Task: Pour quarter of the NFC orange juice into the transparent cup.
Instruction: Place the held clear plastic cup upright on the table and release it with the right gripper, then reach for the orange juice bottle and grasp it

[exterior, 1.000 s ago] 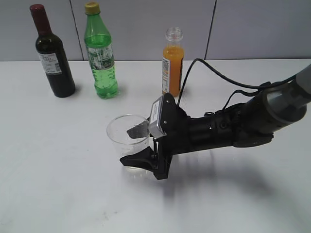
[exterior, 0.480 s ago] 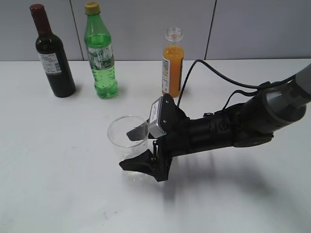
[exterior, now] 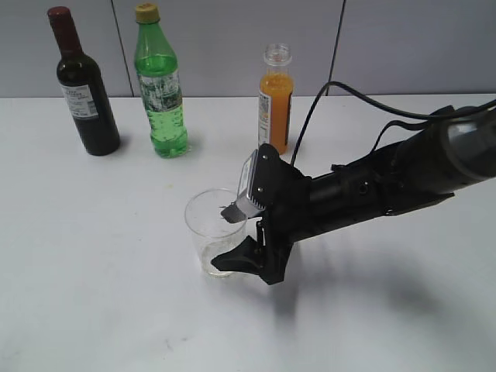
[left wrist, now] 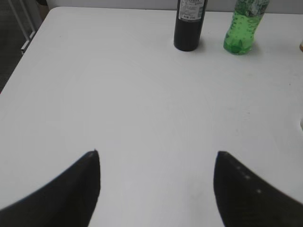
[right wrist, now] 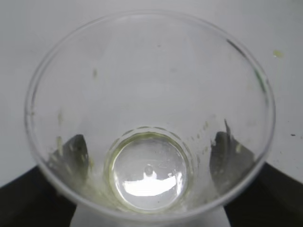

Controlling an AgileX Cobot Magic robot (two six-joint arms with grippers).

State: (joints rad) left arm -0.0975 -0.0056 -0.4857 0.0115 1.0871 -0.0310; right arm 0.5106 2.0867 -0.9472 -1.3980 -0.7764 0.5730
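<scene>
**A:** Right tool [exterior: 236, 236] is out over the middle of the white tabletop [exterior: 101, 256], and it has the transparent cup [exterior: 215, 232] between its fingers — one finger on the far side of the cup wall, one on the near side.

**B:** The right wrist view backs that up. You look straight down into the transparent cup [right wrist: 149, 127], and both dark fingers [right wrist: 71, 153] show through the plastic, one on either side near the base. Wide open around the cup and letting it go, I'd say, though the fingers are only seen through the wall.

**A:** Cup is upright, with no orange liquid in it — just a faint greenish ring around the bottom.

**B:** And the NFC orange juice [exterior: 275, 101]?

**A:** Standing upright at the back, against the grey wall, well behind the cup and a little to its right. No cap, and orange liquid up to the shoulder.

**B:** Left of it, the green bottle [exterior: 160, 85] with the yellow cap, then the dark wine bottle [exterior: 84, 85] at the far left.

**A:** Left tool [left wrist: 156, 189] shows only in its own wrist view: fingers spread wide, nothing between them, bare tabletop beneath, with the wine bottle [left wrist: 189, 26] and green bottle [left wrist: 244, 28] at the top edge.
</scene>
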